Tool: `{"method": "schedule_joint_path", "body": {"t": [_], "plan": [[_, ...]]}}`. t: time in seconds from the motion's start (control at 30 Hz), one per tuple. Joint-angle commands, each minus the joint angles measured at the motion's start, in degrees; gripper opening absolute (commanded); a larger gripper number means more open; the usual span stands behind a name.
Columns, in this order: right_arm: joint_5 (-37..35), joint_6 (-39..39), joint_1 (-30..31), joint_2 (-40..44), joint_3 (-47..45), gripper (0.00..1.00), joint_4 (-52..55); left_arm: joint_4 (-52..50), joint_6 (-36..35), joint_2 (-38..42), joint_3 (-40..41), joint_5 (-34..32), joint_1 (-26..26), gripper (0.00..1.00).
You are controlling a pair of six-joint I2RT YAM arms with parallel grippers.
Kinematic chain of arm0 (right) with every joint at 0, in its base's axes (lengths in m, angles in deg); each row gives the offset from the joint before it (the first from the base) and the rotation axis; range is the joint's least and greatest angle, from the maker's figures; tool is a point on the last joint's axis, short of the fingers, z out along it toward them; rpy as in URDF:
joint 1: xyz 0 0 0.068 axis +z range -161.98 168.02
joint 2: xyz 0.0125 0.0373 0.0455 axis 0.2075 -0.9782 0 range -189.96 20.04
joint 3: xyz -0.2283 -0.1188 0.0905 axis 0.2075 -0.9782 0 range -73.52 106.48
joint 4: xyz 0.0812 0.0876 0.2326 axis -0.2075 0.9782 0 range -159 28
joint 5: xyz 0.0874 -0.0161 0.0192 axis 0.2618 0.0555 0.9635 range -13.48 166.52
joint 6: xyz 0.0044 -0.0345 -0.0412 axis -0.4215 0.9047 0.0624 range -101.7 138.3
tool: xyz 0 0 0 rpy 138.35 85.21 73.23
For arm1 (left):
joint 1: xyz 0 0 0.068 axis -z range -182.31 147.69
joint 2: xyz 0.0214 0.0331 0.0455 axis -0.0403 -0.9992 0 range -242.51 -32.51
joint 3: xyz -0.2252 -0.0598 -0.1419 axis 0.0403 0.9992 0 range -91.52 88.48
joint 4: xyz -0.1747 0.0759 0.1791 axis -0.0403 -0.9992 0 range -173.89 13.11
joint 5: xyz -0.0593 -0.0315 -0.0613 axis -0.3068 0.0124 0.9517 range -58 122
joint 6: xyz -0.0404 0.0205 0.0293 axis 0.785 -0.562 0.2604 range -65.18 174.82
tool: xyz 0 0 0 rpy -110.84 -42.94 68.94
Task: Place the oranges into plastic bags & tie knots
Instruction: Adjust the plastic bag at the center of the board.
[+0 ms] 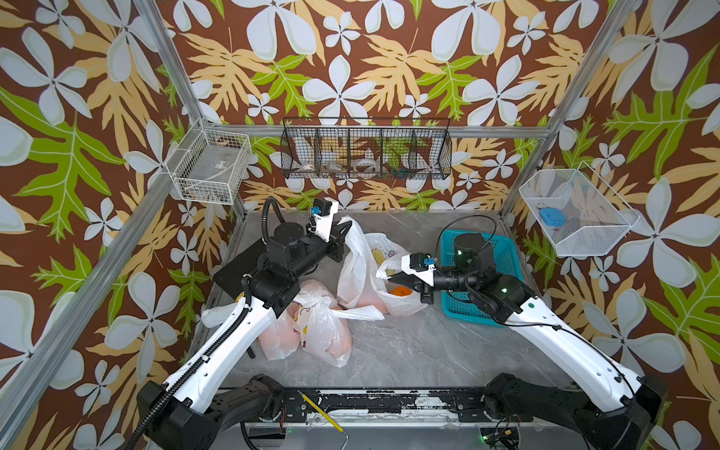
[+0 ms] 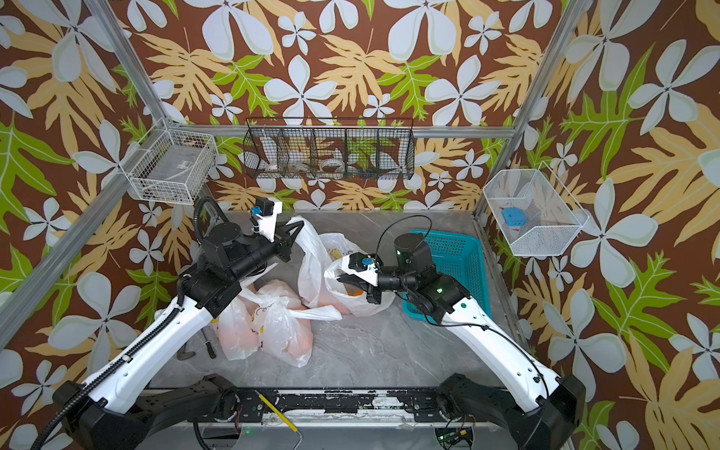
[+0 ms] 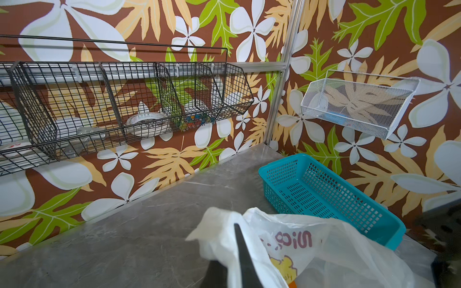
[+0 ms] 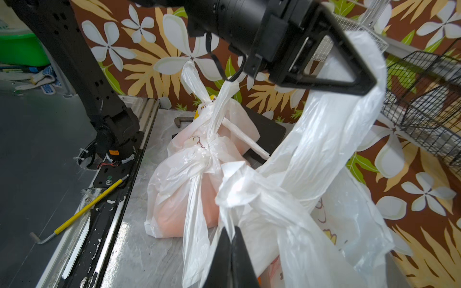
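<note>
- table (image 1: 428, 350) carrying everything
- teal basket (image 1: 506, 253) sitting at 3 o'clock
- open bag (image 1: 362, 272) standing mid-table
- tied bags (image 1: 323, 335) lying at its 8 o'clock
- left jaws clamping its 11 o'clock handle
- right jaws pinching its 3 o'clock handle
- orange (image 1: 401, 290) showing inside

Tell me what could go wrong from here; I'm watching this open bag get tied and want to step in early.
1. Both the left gripper and the right gripper are shut on thin handle strips of the open bag; a harder pull might tear the film or slip it free.
2. An orange sits near the bag's open mouth; tipping could roll it out.
</note>
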Motion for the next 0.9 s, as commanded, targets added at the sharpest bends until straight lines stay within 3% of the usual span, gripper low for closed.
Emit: {"method": "schedule_joint_path", "body": {"t": [0.0, 0.2, 0.33, 0.5, 0.7, 0.87], "plan": [[-3.5, -8.2, 0.0, 1.7, 2.0, 0.0, -5.7, 1.8, -1.6, 1.5, 0.2, 3.5, -0.2, 0.0], [-15.6, -18.9, -1.1, 7.4, 3.5, 0.0, -10.1, 0.7, -5.2, 4.0, -1.9, 14.4, -0.2, 0.0], [-12.3, -25.8, -6.9, 8.9, 1.4, 0.01, -12.0, -0.5, -6.5, 3.4, -3.3, 20.6, -0.2, 0.0], [-10.4, -24.5, -7.6, 10.2, -4.4, 0.06, -12.0, 1.7, -4.6, 1.7, -1.8, 21.4, -0.2, 0.0], [-11.3, -20.5, -10.8, 17.3, -5.2, 0.45, -6.8, 1.4, -2.8, 0.0, -3.1, 17.2, -0.3, 0.0], [-10.3, -20.4, -16.2, 25.3, -7.6, 0.98, -5.2, 1.2, -0.8, -1.1, -3.7, 13.5, -1.6, 0.0]]}}
